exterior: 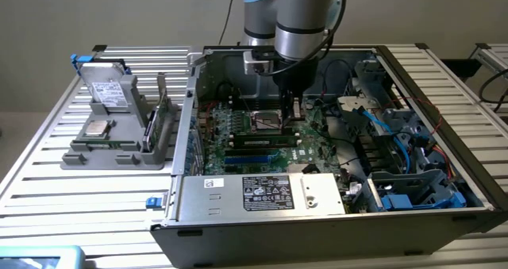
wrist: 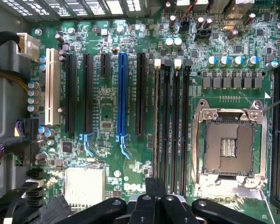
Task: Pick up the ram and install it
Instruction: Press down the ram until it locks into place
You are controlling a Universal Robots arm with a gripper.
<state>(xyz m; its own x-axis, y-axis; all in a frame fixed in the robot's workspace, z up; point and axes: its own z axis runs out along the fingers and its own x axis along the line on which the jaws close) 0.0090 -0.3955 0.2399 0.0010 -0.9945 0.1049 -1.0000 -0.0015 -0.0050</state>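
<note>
The ram (exterior: 266, 141), a long dark stick with a white sticker, stands in a memory slot on the motherboard (exterior: 238, 126) inside the open computer case. In the wrist view the ram (wrist: 157, 116) shows edge-on as a thin strip in the memory slot nearest the black expansion slots. My gripper (exterior: 292, 110) hangs just above the board behind the ram, close to the processor socket (exterior: 267, 122). Its black fingers (wrist: 147, 205) are pressed together with nothing between them, so the gripper (wrist: 155, 198) is shut and holds nothing.
Bare memory slots (wrist: 177, 121) lie beside the ram. The case wall (exterior: 190, 102) rings the board, with a metal box (exterior: 262, 191) in front and cables (exterior: 373, 120) at the exterior view's right. A grey holder (exterior: 111, 153) with an upright green card (exterior: 161, 120) stands outside.
</note>
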